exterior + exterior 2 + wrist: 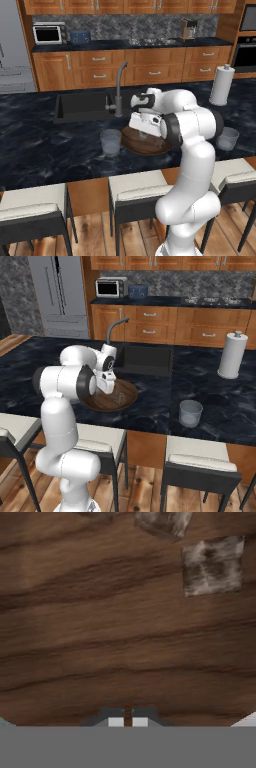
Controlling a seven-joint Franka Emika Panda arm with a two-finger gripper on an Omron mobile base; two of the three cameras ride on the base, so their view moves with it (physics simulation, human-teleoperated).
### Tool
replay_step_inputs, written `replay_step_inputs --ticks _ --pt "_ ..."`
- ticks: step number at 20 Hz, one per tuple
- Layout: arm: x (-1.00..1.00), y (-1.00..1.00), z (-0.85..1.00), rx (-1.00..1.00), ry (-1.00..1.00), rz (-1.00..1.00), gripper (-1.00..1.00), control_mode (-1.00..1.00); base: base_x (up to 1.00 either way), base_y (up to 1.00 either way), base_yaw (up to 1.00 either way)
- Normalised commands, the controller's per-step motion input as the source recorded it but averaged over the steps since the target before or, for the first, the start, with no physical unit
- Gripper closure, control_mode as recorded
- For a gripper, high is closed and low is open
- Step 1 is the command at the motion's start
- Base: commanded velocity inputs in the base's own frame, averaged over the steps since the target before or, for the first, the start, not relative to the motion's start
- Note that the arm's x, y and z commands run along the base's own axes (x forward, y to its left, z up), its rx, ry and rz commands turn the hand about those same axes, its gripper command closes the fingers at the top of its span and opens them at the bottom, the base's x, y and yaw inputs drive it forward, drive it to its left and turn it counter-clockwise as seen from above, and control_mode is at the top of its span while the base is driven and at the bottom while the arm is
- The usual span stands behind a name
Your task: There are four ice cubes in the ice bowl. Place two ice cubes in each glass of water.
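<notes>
Ice cubes lie on the brown wood of the ice bowl, near the top of your hand view, well away from the finger tips. Your gripper hangs low over the bowl, and its two tips sit right together with nothing between them. You can see one glass of water just beside the bowl by the sink. Your other glass stands well apart on the dark counter. You can spot a tall white paper-towel roll further back.
</notes>
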Motion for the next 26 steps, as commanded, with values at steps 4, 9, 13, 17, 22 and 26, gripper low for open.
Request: replay_step_inputs --ticks 4,9,13,17,22,26 --pt "0.06 0.26 0.21 0.02 0.08 -0.16 1.00 -1.00 0.00 0.00 0.00" --pt "0.05 0.02 0.38 0.00 0.05 -0.11 1.00 -1.00 0.00 0.00 0.00" --pt "0.00 0.11 0.33 0.00 0.03 -0.11 1.00 -1.00 0.00 0.00 0.00" --pt "0.03 0.58 0.08 0.00 0.00 -0.11 1.00 -1.00 0.00 0.00 0.00" --pt "0.13 0.56 0.00 0.00 0.00 -0.10 1.00 -1.00 0.00 0.00 0.00" --pt "0.27 0.32 0.00 0.00 0.00 -0.09 1.00 -1.00 0.00 0.00 0.00"
